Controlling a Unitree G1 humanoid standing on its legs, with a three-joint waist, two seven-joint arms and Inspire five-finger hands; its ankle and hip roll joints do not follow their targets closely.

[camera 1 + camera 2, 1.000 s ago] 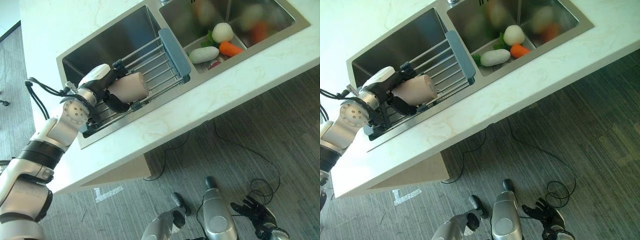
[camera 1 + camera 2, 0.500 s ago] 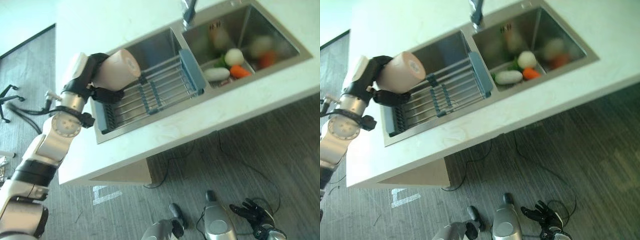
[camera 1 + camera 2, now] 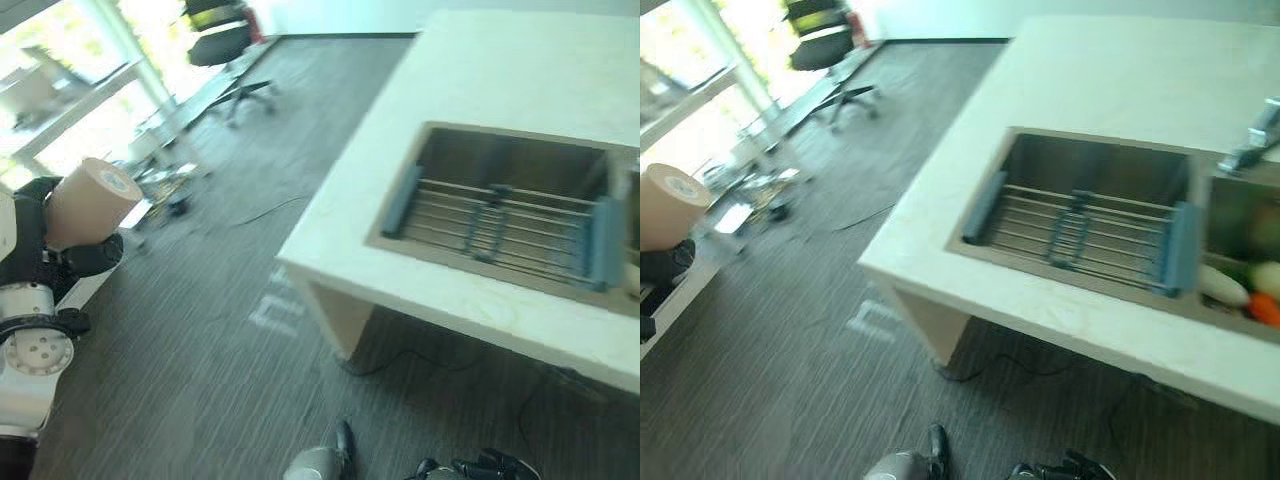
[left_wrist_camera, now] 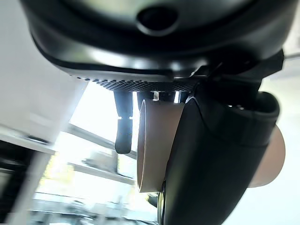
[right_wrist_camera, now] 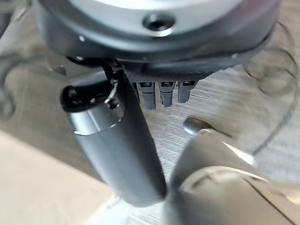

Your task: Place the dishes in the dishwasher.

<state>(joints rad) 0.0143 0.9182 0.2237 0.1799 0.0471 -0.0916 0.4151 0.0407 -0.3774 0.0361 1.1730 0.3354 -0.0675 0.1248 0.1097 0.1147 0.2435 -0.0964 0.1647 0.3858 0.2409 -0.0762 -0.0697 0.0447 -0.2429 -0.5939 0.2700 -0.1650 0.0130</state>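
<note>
Left hand (image 3: 62,262), dark-fingered, is wrapped around a tan, cylindrical cup (image 3: 88,201), thumb and fingers curled round its side, at the far left out over the dark striped floor (image 3: 200,330) and well apart from the white stone counter (image 3: 480,70). The cup lies tilted, its long axis running up and to the right, with one round flat end facing that way toward the counter; whether that end is base or mouth is hard to tell. Between hand and counter's near corner the floor lies open. Set into the counter, the steel sink (image 3: 1090,170) holds a wire drying rack with blue ends (image 3: 1080,228). A black wheeled office chair (image 3: 225,40) stands farther off. Right hand (image 5: 140,93) hangs low over the floor, fingers straight and holding nothing.
</note>
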